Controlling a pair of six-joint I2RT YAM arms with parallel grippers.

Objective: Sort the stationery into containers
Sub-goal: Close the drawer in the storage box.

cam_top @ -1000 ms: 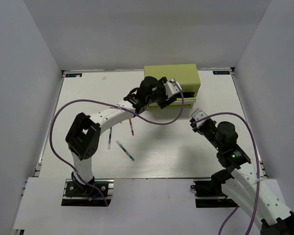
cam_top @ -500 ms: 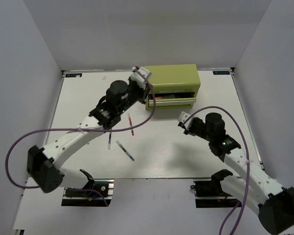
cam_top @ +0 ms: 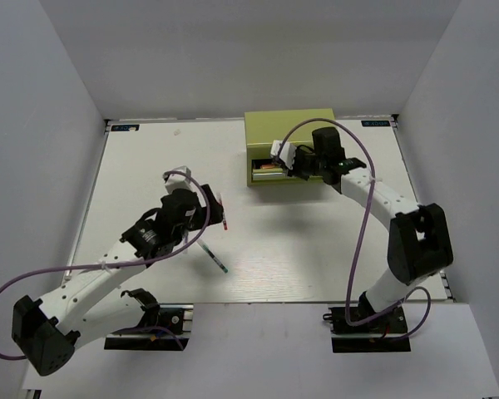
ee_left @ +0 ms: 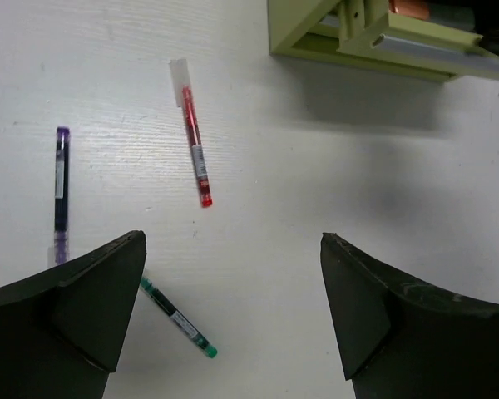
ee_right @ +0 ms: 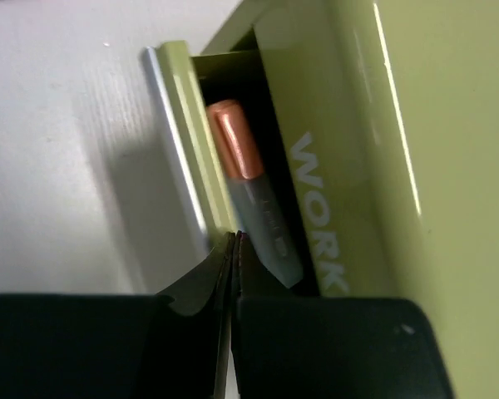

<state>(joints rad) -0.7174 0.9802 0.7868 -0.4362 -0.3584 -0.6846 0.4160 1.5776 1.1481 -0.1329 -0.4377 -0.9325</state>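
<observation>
The left fingers (ee_left: 76, 309) are being held wide apart above the bench (cam_top: 316, 241), and nothing is being gripped between them. In the left wrist view, three pens are being seen lying loose on the bench under and ahead of these fingers. A red and white pen (ee_left: 194, 150) is lying in the middle, with its white end pointing toward the box (cam_top: 289, 133). A purple pen (ee_left: 61, 191) is lying to the left of it, apart from it. A green-tipped pen (ee_left: 179, 320) is lying nearest to the camera, with one end being hidden behind the left finger. None of the three pens is being touched.

The olive-green box is standing at the far side of the bench, a little right of the middle. One drawer (ee_right: 179, 141) is being shown pulled partly out of its front. A grey marker (ee_right: 254, 199) with an orange cap is lying inside this drawer, along its length.

The right fingers (ee_right: 224, 268) are being pressed fully together, with nothing between them. Their tips are being held right at the upper edge of the drawer front, just beside the grey end of the marker. Whether the drawer is being touched cannot be told.
</observation>
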